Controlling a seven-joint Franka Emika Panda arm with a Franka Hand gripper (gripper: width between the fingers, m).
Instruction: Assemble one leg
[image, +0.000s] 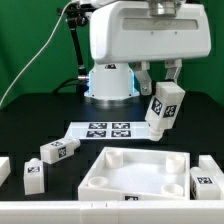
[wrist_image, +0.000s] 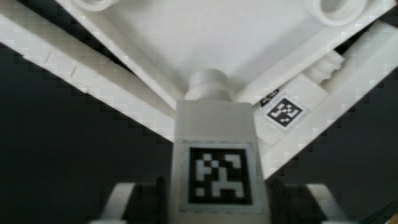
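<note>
My gripper (image: 165, 84) is shut on a leg (image: 164, 107), a white block with tags, and holds it tilted in the air above the large white square piece (image: 135, 172) with round corner sockets. In the wrist view the leg (wrist_image: 219, 130) runs between the fingers (wrist_image: 121, 200), its round peg end pointing at the square piece (wrist_image: 196, 35). Other legs lie on the table: one (image: 58, 151) and another (image: 32, 176) at the exterior view's left, one (image: 203, 180) at its right. The one at the right also shows in the wrist view (wrist_image: 285, 110).
The marker board (image: 108, 129) lies flat behind the square piece, in front of the arm's base (image: 108, 85). A white wall (image: 40, 207) borders the table's front edge. A white block end (image: 3, 167) sits at the far left.
</note>
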